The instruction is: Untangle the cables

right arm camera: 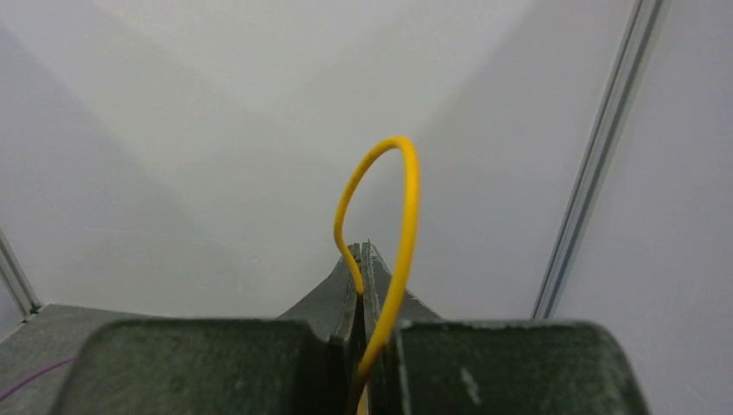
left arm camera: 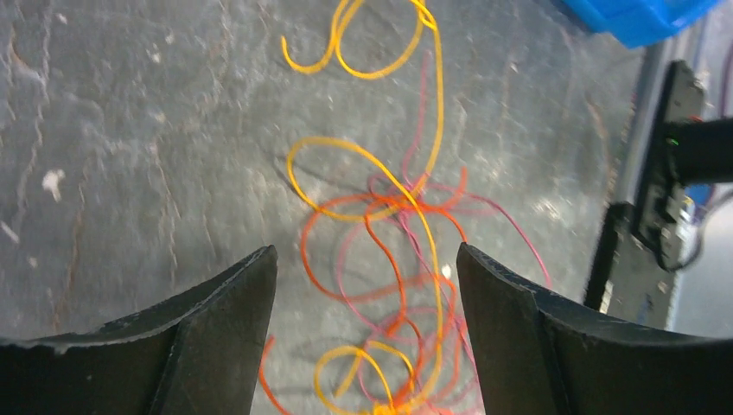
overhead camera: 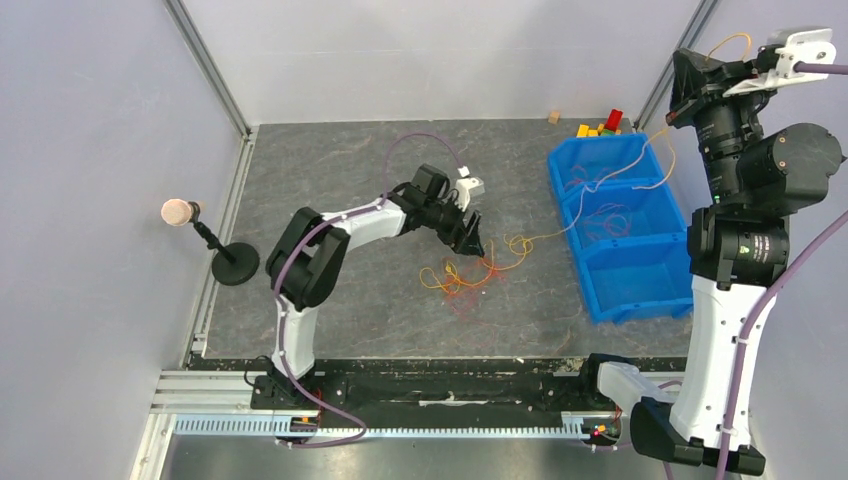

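Untangling, barely begun: yellow cable [right arm camera: 406,199] held raised in the clamped right pincer [right arm camera: 363,252]; orange-red tangle [left arm camera: 399,209] lies knotted on the surface [overhead camera: 350,200] under the wide-open left pincer [left arm camera: 367,259].

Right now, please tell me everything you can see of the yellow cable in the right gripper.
The yellow cable is a thin, smooth, plastic-looking wire. The shut right gripper pinches it high above the table; a short loop arches above it. From there it seems to hang down across the blue bin toward the tangle.
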You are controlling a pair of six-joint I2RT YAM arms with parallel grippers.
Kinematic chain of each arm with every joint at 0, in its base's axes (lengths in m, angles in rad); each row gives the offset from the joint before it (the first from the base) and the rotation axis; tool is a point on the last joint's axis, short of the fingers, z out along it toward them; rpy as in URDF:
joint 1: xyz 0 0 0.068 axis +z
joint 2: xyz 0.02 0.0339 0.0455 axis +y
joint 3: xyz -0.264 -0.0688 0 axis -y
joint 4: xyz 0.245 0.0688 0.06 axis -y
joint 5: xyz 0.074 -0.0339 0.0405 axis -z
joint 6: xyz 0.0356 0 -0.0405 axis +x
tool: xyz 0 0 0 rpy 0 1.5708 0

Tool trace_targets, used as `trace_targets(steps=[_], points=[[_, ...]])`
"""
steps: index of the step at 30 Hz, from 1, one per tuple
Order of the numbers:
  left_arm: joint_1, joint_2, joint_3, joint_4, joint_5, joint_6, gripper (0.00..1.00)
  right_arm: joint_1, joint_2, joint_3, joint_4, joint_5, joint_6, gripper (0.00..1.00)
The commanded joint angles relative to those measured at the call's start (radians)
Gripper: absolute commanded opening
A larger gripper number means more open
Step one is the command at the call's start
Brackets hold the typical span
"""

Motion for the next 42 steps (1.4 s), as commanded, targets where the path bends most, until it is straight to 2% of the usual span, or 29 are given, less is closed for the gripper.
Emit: trace_targets(steps=[1,4,7,8,10,11,13,14,17,22,25,30,31,32,34,36,37,41,42], points=[[-0.087,0.072,0.103,0.241,-0.095,-0.069,0.82,-0.016,-0.028,0.063,0.019,0.026,-0.045,0.0],[-0.13,0.163,0.176,0.312,-0.118,-0.074,0.83,-0.029,-0.049,0.035,0.01,0.024,-0.046,0.0],[-0.151,0.284,0.32,0.245,-0.157,-0.107,0.83,-0.044,-0.061,0.013,0.011,0.018,-0.044,0.0],[-0.153,0.315,0.351,0.225,-0.148,-0.124,0.79,-0.051,-0.065,0.007,0.011,0.03,-0.045,0.0],[-0.155,0.348,0.381,0.19,-0.123,-0.144,0.64,-0.064,-0.072,0.004,0.012,0.075,-0.052,0.0],[-0.154,0.351,0.379,0.171,-0.105,-0.142,0.52,-0.073,-0.075,0.005,0.012,0.102,-0.059,0.0],[-0.154,0.331,0.351,0.07,-0.099,-0.09,0.31,-0.09,-0.083,0.016,0.007,0.159,-0.093,0.0],[-0.15,0.308,0.324,0.018,-0.111,-0.06,0.24,-0.098,-0.083,0.026,-0.004,0.196,-0.116,0.0],[-0.117,0.21,0.187,-0.072,-0.147,0.027,0.17,-0.125,-0.081,0.067,-0.009,0.35,-0.193,0.0],[-0.043,0.07,-0.009,-0.119,-0.144,0.096,0.02,-0.157,-0.087,0.065,-0.002,0.435,-0.261,0.0],[-0.014,0.028,-0.062,-0.118,-0.106,0.104,0.02,-0.162,-0.104,0.02,-0.013,0.391,-0.237,0.0],[0.01,0.032,-0.077,-0.132,-0.155,0.148,0.02,-0.165,-0.088,0.043,-0.038,0.262,-0.192,0.0],[0.024,0.033,-0.077,-0.128,-0.145,0.149,0.02,-0.166,-0.085,0.053,-0.038,0.253,-0.184,0.0],[0.044,0.022,-0.08,-0.116,-0.077,0.153,0.02,-0.166,-0.083,0.058,-0.039,0.21,-0.174,0.0],[0.061,-0.031,-0.118,-0.023,0.086,0.135,0.31,-0.165,-0.083,0.049,-0.043,0.141,-0.154,0.0],[0.038,-0.096,-0.169,0.146,0.137,0.089,0.52,-0.166,-0.085,0.024,-0.047,0.1,-0.106,0.0],[0.016,-0.115,-0.175,0.211,0.128,0.053,0.58,-0.167,-0.088,0.011,-0.049,0.093,-0.096,0.0],[-0.095,-0.086,-0.125,0.399,0.029,-0.076,0.67,-0.178,-0.087,-0.002,-0.04,0.088,-0.07,0.0],[-0.116,-0.059,-0.116,0.439,-0.01,-0.1,0.71,-0.179,-0.086,-0.002,-0.039,0.086,-0.065,0.0]])
